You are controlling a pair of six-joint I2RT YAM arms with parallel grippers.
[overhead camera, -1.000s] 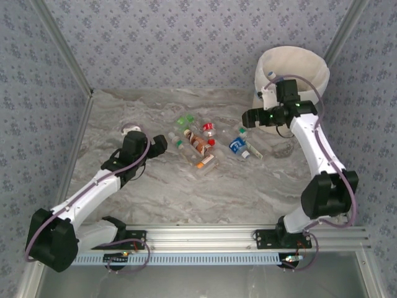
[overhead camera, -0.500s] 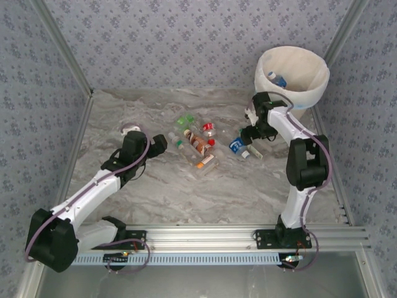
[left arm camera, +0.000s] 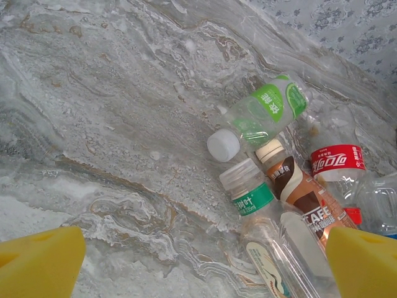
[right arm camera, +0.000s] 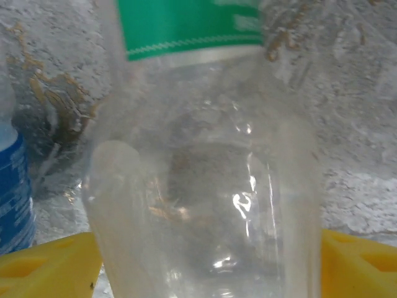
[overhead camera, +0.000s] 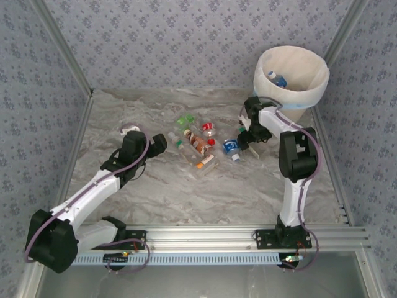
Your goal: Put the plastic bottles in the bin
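Note:
Several plastic bottles (overhead camera: 198,146) lie in a heap mid-table. My left gripper (overhead camera: 162,144) hovers open just left of the heap. Beyond its yellow fingers (left arm camera: 43,264) lie a green-labelled bottle (left arm camera: 263,115), a green-banded clear one (left arm camera: 248,192), a brown coffee bottle (left arm camera: 304,198) and a red-labelled one (left arm camera: 338,161). My right gripper (overhead camera: 243,141) is down at the table beside a blue-labelled bottle (overhead camera: 231,147). It (right arm camera: 208,267) is open around a clear bottle with a green label (right arm camera: 205,155), a yellow finger on each side. The bin (overhead camera: 313,87) stands at the back right with one bottle (overhead camera: 276,79) inside.
A small white camera mount sits on the wrist behind the left gripper. Patterned walls and metal posts close in the back and both sides. The right arm's forearm (overhead camera: 294,155) stands folded between the heap and the right wall.
The right arm has swung down from the bin to the table, and its jaws have begun to narrow around the clear green-labelled bottle. The blue-labelled bottle shifted slightly left. The left arm has not moved.

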